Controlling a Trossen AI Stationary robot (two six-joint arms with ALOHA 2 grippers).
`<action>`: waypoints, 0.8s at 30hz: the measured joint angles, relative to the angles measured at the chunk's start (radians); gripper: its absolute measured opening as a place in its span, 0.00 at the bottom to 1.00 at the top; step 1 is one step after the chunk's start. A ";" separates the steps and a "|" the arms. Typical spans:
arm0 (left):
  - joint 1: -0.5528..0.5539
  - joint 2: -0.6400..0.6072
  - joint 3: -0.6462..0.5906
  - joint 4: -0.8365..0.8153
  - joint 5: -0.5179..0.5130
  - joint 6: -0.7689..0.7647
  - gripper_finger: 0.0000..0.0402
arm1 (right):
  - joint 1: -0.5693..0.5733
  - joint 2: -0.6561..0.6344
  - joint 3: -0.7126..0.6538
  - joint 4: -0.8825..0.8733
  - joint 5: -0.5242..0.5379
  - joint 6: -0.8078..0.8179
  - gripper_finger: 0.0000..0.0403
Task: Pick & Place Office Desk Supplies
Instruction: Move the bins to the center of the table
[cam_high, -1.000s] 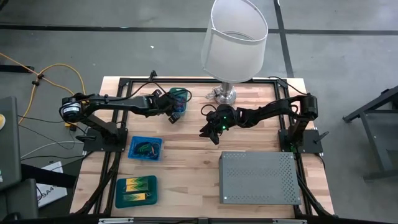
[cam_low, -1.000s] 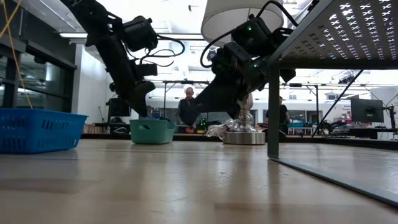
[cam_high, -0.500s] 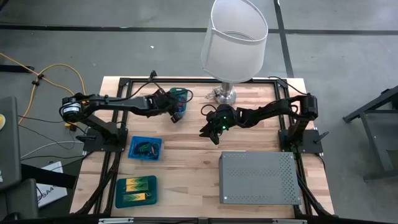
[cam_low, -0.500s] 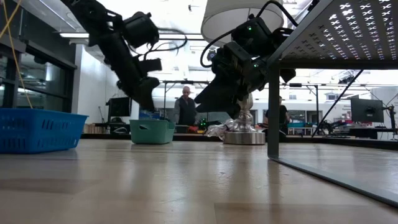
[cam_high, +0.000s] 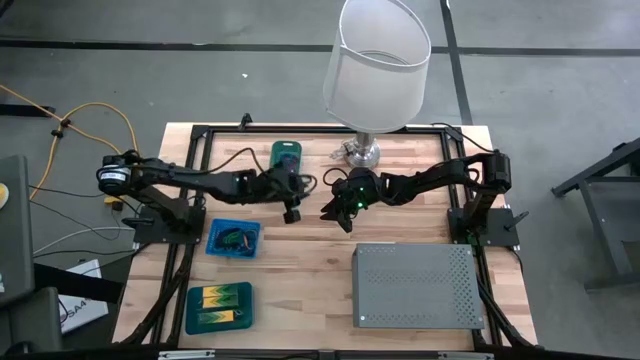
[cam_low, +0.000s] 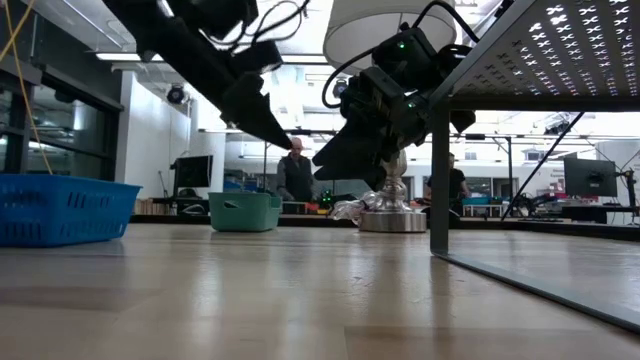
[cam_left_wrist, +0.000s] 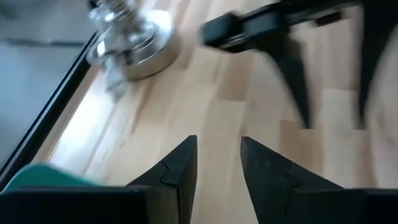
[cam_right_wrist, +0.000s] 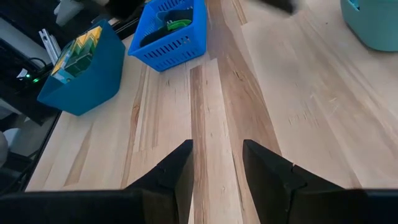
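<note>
Both claws, left gripper (cam_high: 293, 213) and right gripper (cam_high: 333, 213), gape empty mid-frame; three bins at left: teal bin (cam_high: 285, 154), blue basket (cam_high: 233, 238) holding green loops, blue tray (cam_high: 218, 307) of yellow-green blocks.

Blue baskets (cam_right_wrist: 168, 34) (two) past parted fingers (cam_right_wrist: 177, 171)

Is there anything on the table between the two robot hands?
No. In the high view, only bare wooden table shows between the left hand and the right hand.

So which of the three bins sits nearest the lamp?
The teal bin at the table's far edge, beside the lamp base; both blue bins sit nearer the front-left.
</note>
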 joint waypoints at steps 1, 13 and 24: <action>-0.014 0.000 0.000 0.004 -0.001 0.017 0.29 | 0.000 0.000 0.000 0.000 0.000 0.000 0.31; -0.073 0.000 0.000 0.014 -0.005 0.040 0.29 | 0.000 0.000 0.000 0.000 -0.003 0.000 0.31; -0.072 0.000 0.000 0.017 -0.005 0.042 0.29 | 0.013 -0.086 0.002 -0.066 -0.109 -0.022 0.31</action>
